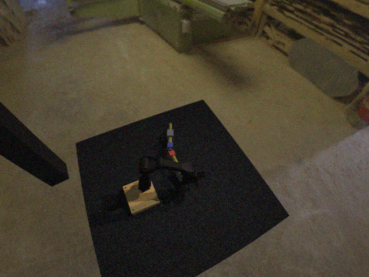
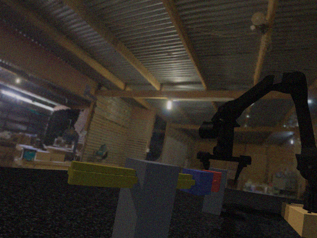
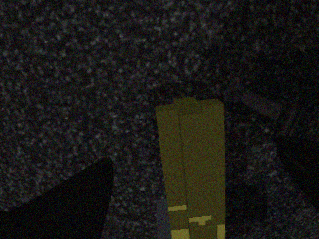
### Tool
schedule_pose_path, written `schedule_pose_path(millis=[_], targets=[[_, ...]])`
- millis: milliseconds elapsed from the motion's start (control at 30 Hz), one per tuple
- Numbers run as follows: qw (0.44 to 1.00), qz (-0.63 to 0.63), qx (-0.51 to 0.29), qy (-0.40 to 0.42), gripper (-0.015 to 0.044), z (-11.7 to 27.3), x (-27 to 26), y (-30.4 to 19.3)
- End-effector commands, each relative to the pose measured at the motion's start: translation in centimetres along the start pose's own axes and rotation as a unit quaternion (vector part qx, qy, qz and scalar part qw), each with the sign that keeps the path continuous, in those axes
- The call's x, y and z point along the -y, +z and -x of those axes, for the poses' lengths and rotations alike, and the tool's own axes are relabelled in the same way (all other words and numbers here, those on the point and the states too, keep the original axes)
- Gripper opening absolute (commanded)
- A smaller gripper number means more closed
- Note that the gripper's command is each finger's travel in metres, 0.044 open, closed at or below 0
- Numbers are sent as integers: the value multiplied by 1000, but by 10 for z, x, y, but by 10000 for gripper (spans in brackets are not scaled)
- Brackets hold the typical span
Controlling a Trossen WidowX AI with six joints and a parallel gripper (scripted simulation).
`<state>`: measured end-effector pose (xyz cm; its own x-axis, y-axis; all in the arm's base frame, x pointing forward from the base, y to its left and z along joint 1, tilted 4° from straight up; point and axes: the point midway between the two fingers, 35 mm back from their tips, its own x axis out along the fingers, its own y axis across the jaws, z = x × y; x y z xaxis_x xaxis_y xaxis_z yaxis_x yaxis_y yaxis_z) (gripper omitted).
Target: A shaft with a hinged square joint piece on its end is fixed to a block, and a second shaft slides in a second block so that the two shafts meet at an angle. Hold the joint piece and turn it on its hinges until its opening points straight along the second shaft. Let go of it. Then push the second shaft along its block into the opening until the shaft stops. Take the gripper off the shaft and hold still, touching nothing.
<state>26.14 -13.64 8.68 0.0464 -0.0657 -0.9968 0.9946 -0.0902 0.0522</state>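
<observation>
The first yellow shaft (image 1: 170,139) (image 2: 102,174) passes through a grey block (image 1: 170,132) (image 2: 158,197) and ends in a blue piece (image 1: 170,145) (image 2: 197,181). The red joint piece (image 1: 172,153) (image 2: 216,181) sits beyond it, turned toward the second yellow shaft (image 1: 174,158) (image 3: 201,159). In the top view that shaft meets the red piece; how deep it sits inside cannot be told. The second grey block (image 2: 214,194) (image 3: 161,219) stands under it, partly hidden. My gripper (image 2: 221,174) (image 3: 195,155) is open and empty, pointing down, with the shaft's free end between its fingers in the wrist view.
The black mat (image 1: 208,226) lies under everything. The arm's wooden base (image 1: 143,201) (image 2: 299,217) stands beside the shafts, and the arm hides part of the second shaft in the top view. A dark beam (image 1: 32,152) is at the left.
</observation>
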Motion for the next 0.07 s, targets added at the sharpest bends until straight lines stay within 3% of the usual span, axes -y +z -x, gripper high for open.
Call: schedule_pose_path(millis=[0,33], targets=[[1000,1,1,12,440,18,-3,1],[1000,1,1,12,440,18,-3,1]])
